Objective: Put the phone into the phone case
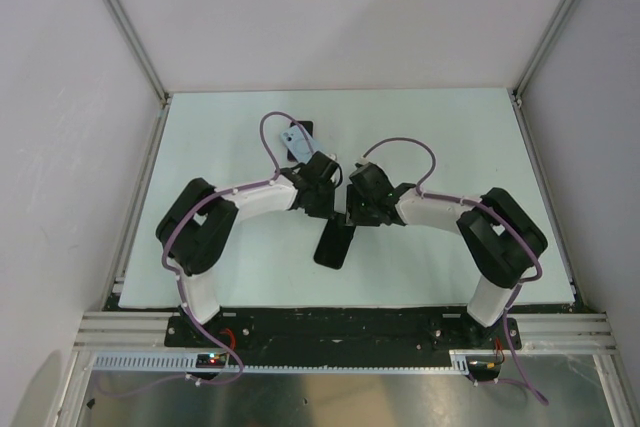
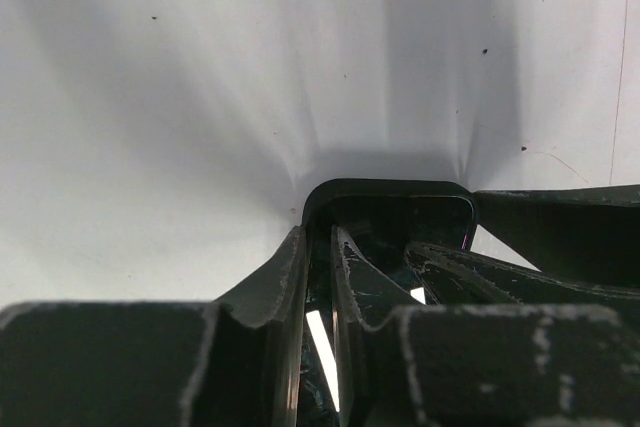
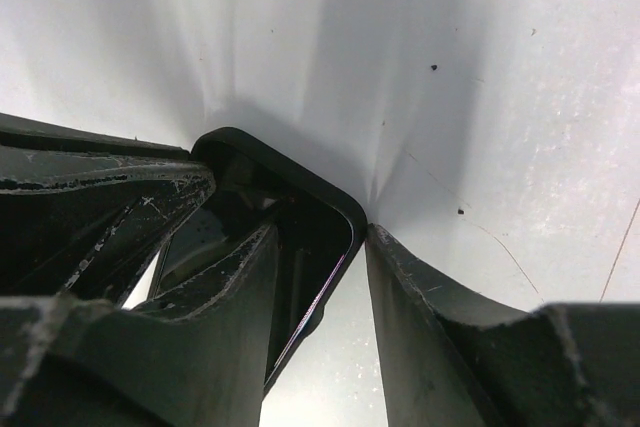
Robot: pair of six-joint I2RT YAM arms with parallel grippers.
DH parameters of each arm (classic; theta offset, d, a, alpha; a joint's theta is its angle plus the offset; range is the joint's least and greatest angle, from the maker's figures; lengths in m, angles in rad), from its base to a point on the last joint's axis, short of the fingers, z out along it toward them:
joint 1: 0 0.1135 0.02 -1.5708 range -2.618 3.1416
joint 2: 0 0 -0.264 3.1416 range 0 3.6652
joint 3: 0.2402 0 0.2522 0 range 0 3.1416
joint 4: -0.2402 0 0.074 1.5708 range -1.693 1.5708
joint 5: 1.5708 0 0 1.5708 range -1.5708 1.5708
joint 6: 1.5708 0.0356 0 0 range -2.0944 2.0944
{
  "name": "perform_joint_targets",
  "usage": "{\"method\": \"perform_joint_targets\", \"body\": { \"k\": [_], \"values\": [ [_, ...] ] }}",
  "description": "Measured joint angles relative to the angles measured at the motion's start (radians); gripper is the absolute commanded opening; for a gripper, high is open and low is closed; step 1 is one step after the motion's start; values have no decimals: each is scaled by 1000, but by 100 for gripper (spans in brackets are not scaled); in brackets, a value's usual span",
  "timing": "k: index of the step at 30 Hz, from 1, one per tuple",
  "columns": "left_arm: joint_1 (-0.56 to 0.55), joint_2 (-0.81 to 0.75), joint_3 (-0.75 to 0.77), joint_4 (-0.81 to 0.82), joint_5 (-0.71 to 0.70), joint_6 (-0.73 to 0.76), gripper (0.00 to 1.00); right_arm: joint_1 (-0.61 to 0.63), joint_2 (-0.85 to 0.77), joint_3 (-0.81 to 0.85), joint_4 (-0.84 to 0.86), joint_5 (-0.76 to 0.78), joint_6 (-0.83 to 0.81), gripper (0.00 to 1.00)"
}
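Card (image 1: 294, 137) beyond phone case (image 1: 333, 244), markings illegible

My arms (image 1: 255, 197) had white shells and black joints. Along them ran purple cables (image 1: 278, 114). My fingers (image 2: 270, 287) were scuffed black

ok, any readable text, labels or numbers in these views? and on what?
No legible text, number or sign in any view.
Light blue item on the far part of the table: any print is too small to read.
Black phone: no lettering shows, even close up in the wrist views.
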Motion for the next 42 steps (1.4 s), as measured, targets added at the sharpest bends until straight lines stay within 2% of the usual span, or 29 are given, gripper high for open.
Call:
{"method": "perform_joint_targets", "body": {
  "k": [3,6,10,18,23,29,33,35,37,39,42],
  "values": [
    [-8,-1,-1,0,-17,-1,16,8,3,6,-10,15,-2,46],
    [-18,-14,-18,12,-39,-2,21,15,5,12,-16,27,-2,53],
    [-26,-47,-60,19,-46,-7,26,38,5,14,-13,51,-5,57],
    [-38,-100,-117,-3,-25,-9,27,49,-12,-5,-7,52,0,54],
    [-54,-100,-117,-3,-23,-11,22,58,-16,-12,-10,53,3,46],
    [-64,-100,-117,-6,-44,-27,12,56,-18,-13,-22,66,24,26],
    [-69,-99,-117,-9,-61,-47,7,52,-20,-3,-48,74,29,21],
    [-71,-99,-117,-10,-69,-59,6,51,-10,19,-77,77,26,23],
    [-74,-99,-116,-12,-79,-72,9,50,4,45,-108,76,20,30],
    [-76,-101,-116,-14,-86,-80,13,48,15,69,-137,72,8,40],
    [-75,-106,-117,-16,-90,-88,25,41,22,77,-132,55,-1,58]
  ]
}}
